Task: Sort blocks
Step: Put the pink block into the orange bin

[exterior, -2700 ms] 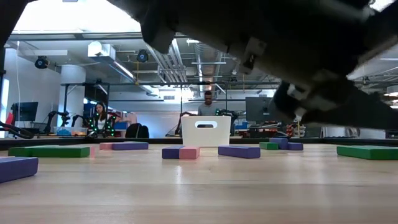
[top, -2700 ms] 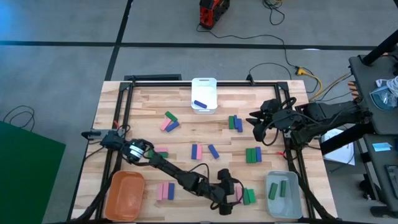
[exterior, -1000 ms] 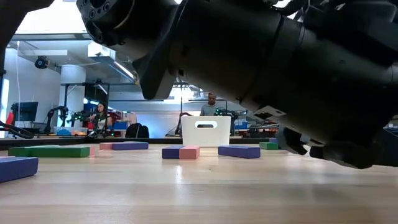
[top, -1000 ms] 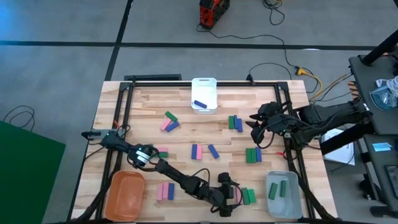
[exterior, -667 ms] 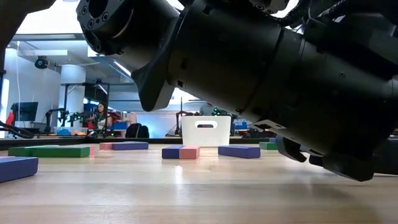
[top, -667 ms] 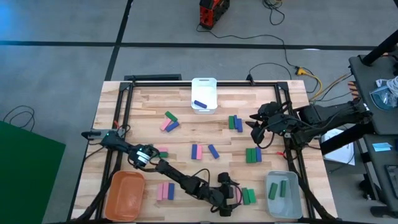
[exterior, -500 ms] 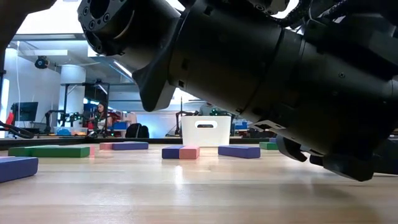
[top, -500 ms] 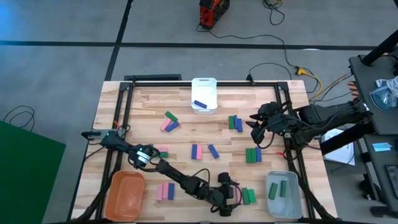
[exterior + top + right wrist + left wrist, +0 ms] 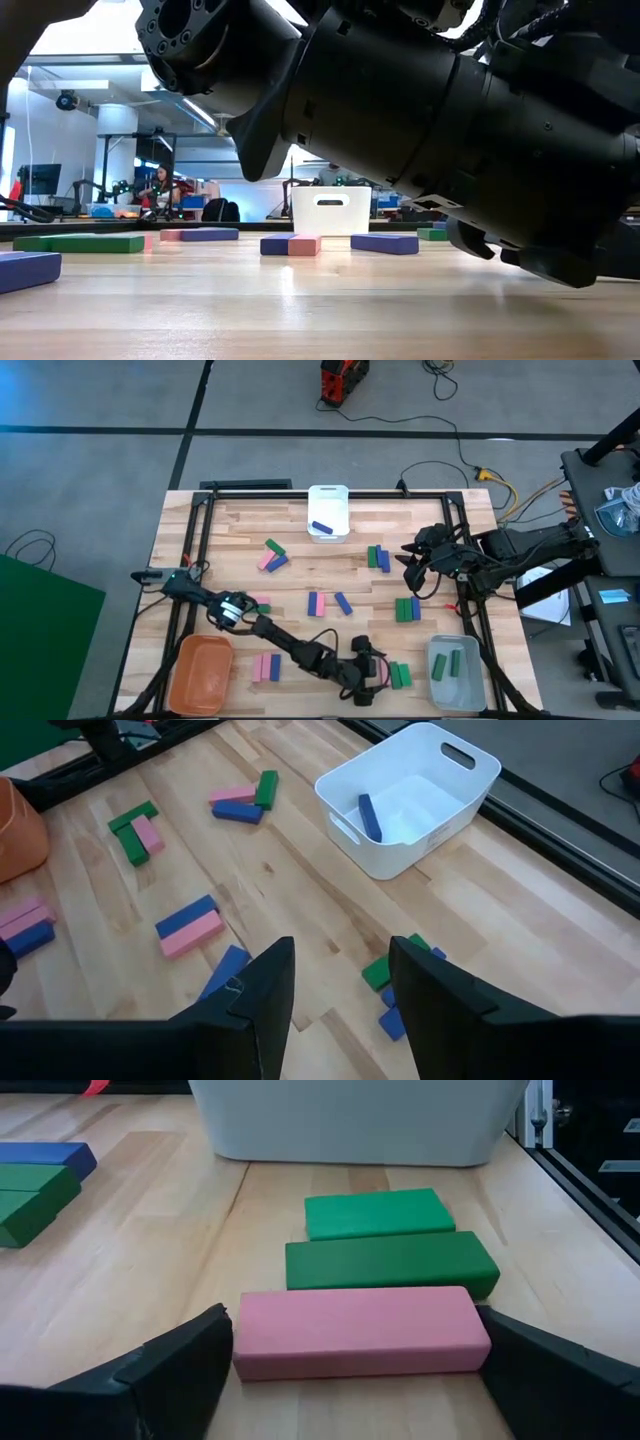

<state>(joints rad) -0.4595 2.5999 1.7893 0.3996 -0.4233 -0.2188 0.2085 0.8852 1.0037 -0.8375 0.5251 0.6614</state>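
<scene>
So going left to right across the wooden tabletop [image 9: 300,575]: the left gripper [image 9: 355,1370] is down low at the near edge, and its two dark fingers [image 9: 175,1365] are spread apart with a small pink rectangular block [image 9: 360,1332] sitting right between them. The block's long axis runs straight across the gap, fingertip to fingertip, so the fingers sit at its two short ends, not along its long sides, and I can't tell if they're touching it yet. Just beyond the pink one, away from the fingers, are two green rectangular blocks [image 9: 392,1262] lying parallel to it, the nearer one pressed against it, and past those the wall of the grey plastic bin [image 9: 350,1125]. My guess is the next move is simply closing on the pink one, and the catch is dragging the green neighbour along. The left arm is clearly the nearer one; the right gripper [image 9: 340,990] hovers over the far right part of the tabletop, fingers apart and empty, well away, looking toward the white plastic bin [image 9: 440,805] with one dark blue block [image 9: 370,817] in it. No labels or writing readable anywhere.
</scene>
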